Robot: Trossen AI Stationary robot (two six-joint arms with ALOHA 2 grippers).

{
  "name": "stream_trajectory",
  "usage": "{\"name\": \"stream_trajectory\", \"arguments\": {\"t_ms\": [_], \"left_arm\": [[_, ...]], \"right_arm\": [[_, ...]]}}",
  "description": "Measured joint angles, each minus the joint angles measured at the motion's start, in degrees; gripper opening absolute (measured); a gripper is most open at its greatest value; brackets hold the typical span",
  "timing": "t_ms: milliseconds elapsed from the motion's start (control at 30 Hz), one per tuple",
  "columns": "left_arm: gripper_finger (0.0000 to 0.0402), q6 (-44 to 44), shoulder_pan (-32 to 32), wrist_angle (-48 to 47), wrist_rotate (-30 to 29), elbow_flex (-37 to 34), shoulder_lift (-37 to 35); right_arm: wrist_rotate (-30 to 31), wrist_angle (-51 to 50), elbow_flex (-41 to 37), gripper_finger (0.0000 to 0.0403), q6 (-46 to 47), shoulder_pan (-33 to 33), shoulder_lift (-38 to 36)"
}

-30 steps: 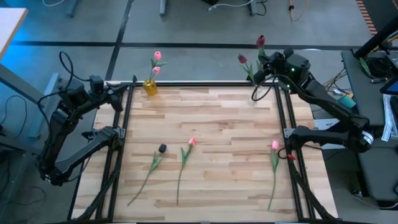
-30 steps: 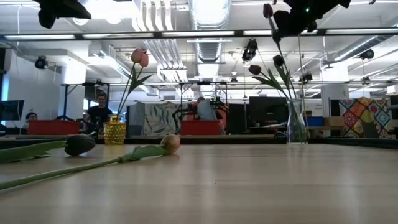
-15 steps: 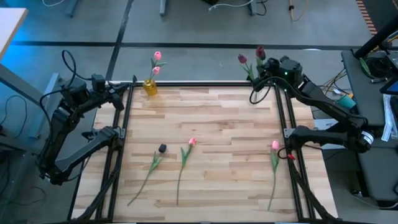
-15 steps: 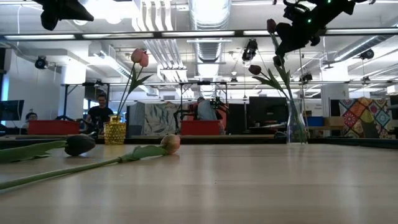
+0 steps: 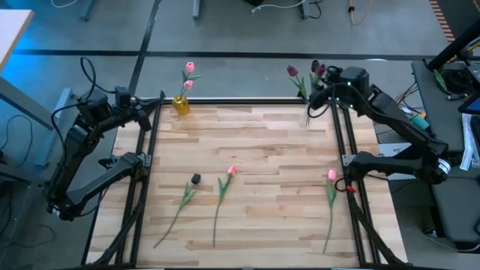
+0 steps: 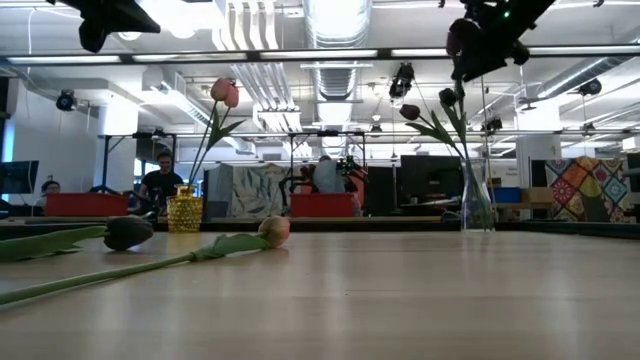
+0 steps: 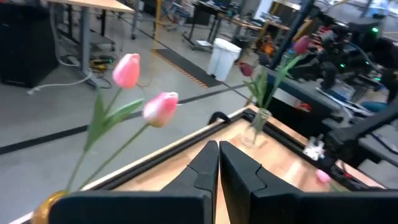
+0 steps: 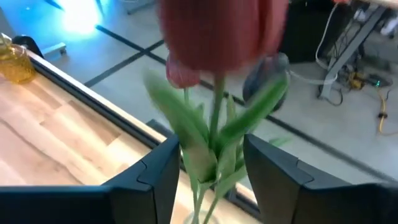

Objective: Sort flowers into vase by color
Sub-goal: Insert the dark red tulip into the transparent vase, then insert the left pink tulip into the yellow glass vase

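My right gripper (image 8: 212, 168) hangs open over the clear vase (image 6: 477, 205) at the table's far right corner. A dark maroon tulip (image 8: 211, 31) stands between its fingers, stem (image 8: 216, 106) running down toward the vase beside other maroon tulips (image 5: 292, 70). Whether the fingers touch its leaves, I cannot tell. My left gripper (image 7: 217, 162) is shut and empty above the far left corner, near the yellow vase (image 5: 181, 103) holding two pink tulips (image 7: 127, 68). On the table lie a black tulip (image 5: 195, 179) and two pink tulips (image 5: 231, 171), (image 5: 331, 175), flat on stems and heads.
A black metal frame (image 5: 247, 101) runs round the wooden tabletop. The loose tulips lie across the near half, stems pointing to the near edge. Bare wood (image 5: 247, 135) lies between the two vases. People sit in the room beyond the table (image 6: 160, 180).
My right gripper has gone down over the clear vase with the maroon tulip. The tulip's head, which stood high above the others, now sits lower, close beside the other maroon heads.
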Motion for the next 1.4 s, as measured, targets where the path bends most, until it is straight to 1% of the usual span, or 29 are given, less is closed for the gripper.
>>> {"name": "stream_trajectory", "arguments": {"t_ms": [67, 167, 300, 433, 533, 600, 667, 800, 900, 967, 1133, 1333, 1400], "left_arm": [[0.0, 0.0, -0.1, 0.0, 1.1, 0.0, 0.1], [0.0, 0.1, -0.1, 0.0, 1.1, 0.0, 0.2], [0.0, 0.3, -0.1, 0.0, 1.1, 0.0, 0.3], [0.0, 0.4, -0.1, 0.0, 1.2, 0.0, 0.9], [0.0, 0.3, -1.0, 0.0, 4.2, 0.0, 1.5], [0.0, -0.4, -2.1, -0.4, 5.1, 0.0, 1.9], [0.0, -0.4, -3.6, -1.1, 5.0, 0.0, 2.3], [0.0, -0.2, -7.4, -3.4, 1.0, 0.0, 3.2], [0.0, -0.2, -10.7, -5.0, -1.8, 0.0, 4.2], [0.0, -0.3, -12.9, -5.4, -2.6, 0.0, 5.2], [0.0, -0.5, -18.0, -6.2, -3.5, 0.0, 8.8], [0.0, -1.9, -25.0, -6.2, -4.4, 0.0, 14.7], [0.0, -2.4, -27.4, -6.2, -5.7, 0.0, 16.6]], "right_arm": [[0.0, -3.1, 1.8, 0.0173, 1.5, 0.0, 0.0], [0.0, -6.5, 4.1, 0.0178, 3.8, 0.0, 0.0], [0.0, -7.4, 5.9, 0.0179, 7.8, 0.0, 0.2], [0.0, -7.6, 7.2, 0.0174, 9.1, 0.0, 0.3], [-0.1, -8.4, 8.6, 0.0172, 9.2, 0.0, 0.3], [-0.1, -10.0, 10.1, 0.0174, 8.5, 0.0, 0.3], [-0.1, -11.5, 11.9, 0.0175, 7.0, 0.0, 0.3], [-0.1, -14.3, 15.8, 0.0169, 5.4, 0.0, 0.3], [-0.6, -14.8, 18.7, 0.0156, 5.4, 0.0, 0.3], [-1.8, -15.7, 20.3, 0.0145, 4.8, 0.0, 0.3], [-8.8, -20.5, 23.2, 0.0102, 5.9, 0.1, 1.0], [-9.3, -25.2, 23.2, 0.0027, 6.1, 0.1, 1.2], [-9.3, -25.3, 23.0, 0.0014, 6.0, 0.1, 1.2]]}}
